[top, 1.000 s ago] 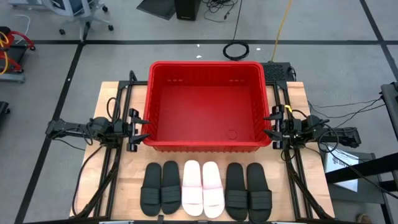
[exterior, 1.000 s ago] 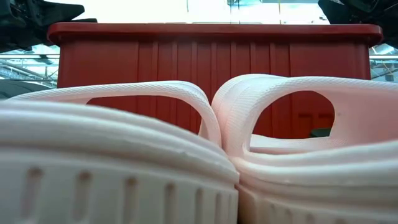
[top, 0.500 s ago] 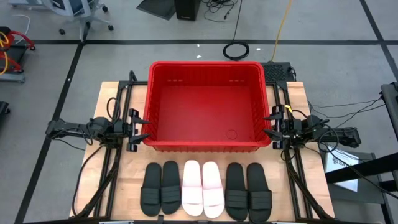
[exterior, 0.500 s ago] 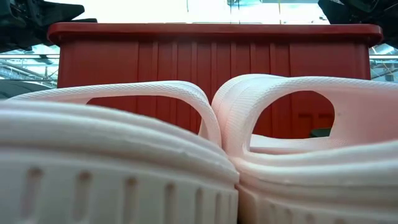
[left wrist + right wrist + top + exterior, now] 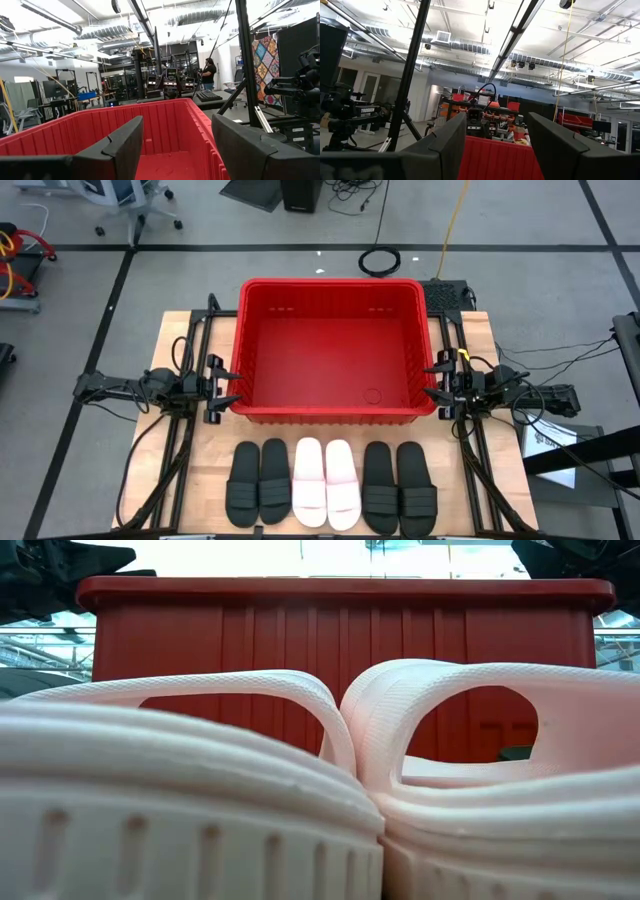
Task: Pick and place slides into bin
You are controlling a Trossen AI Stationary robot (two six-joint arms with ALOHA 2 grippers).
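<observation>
Several slides lie in a row on their soles near the table's front edge: a black pair (image 5: 259, 481) on the left, a pale pink pair (image 5: 324, 482) in the middle, a black pair (image 5: 397, 487) on the right. The pink pair (image 5: 320, 790) fills the low view. The red bin (image 5: 331, 350) stands behind them at the table's middle. My left gripper (image 5: 232, 386) waits open at the bin's left wall, tipped slightly upward (image 5: 175, 145). My right gripper (image 5: 432, 380) waits open at the bin's right wall (image 5: 495, 145). Neither holds anything.
Black frame rails (image 5: 190, 430) run along both table sides beside the arms. A paper sheet (image 5: 545, 442) lies at the table's right edge. A person (image 5: 207, 75) stands far off in the room behind. Bare wood (image 5: 200, 470) shows left of the slides.
</observation>
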